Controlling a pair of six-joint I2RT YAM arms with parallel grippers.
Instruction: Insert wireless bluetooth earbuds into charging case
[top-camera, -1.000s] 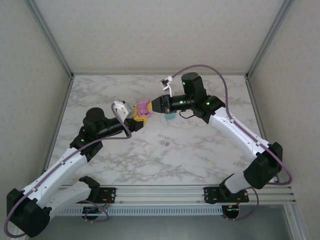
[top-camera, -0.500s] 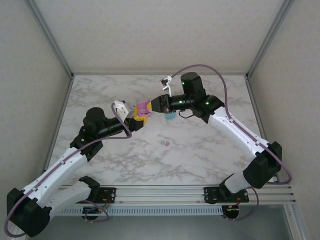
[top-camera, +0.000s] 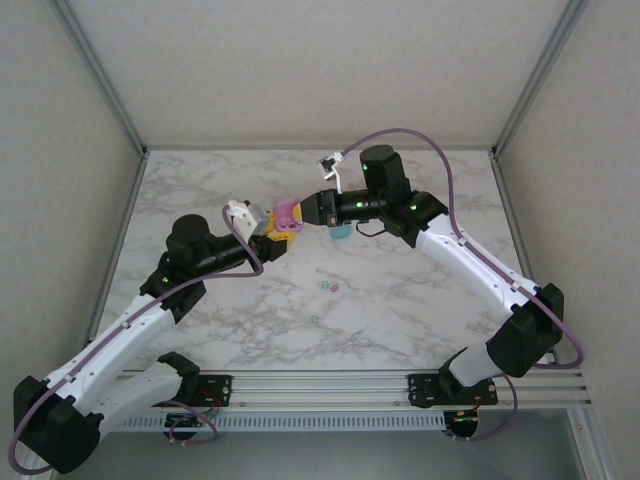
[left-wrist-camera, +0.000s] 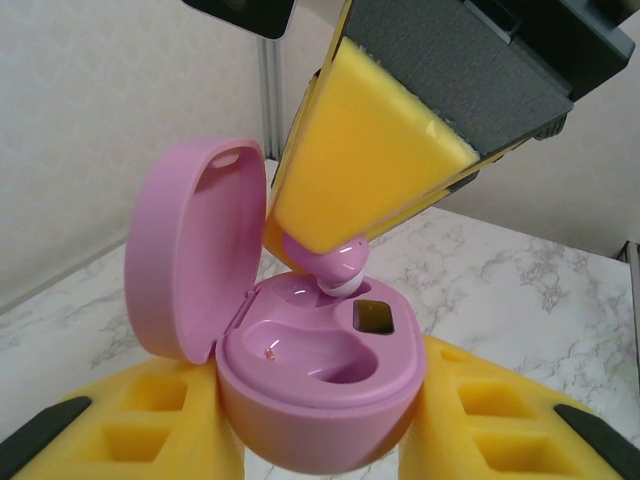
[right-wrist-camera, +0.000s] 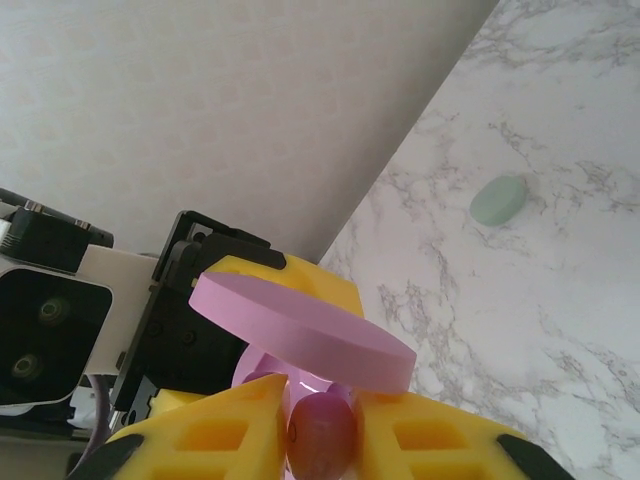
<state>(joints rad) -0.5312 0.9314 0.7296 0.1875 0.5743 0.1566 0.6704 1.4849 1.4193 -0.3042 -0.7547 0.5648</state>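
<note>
A pink charging case (left-wrist-camera: 320, 390) sits clamped between the yellow pads of my left gripper (left-wrist-camera: 320, 425), its lid (left-wrist-camera: 195, 250) hinged open to the left. My right gripper (right-wrist-camera: 322, 440) is shut on a pink earbud (right-wrist-camera: 322, 432). From the left wrist view, that earbud (left-wrist-camera: 337, 267) hangs from the right gripper's yellow pads (left-wrist-camera: 370, 150), its pale tip touching the case's far socket. The near socket is empty. In the top view both grippers meet above mid-table at the case (top-camera: 287, 217). Several tiny loose earbuds (top-camera: 330, 286) lie on the marble.
A cyan case (top-camera: 340, 232) rests on the table just under the right gripper. A mint green oval case (right-wrist-camera: 499, 200) lies on the marble further off. Grey walls enclose the table on three sides.
The right gripper has edged slightly left toward the case with the earbud. The left arm and the case have held still.
</note>
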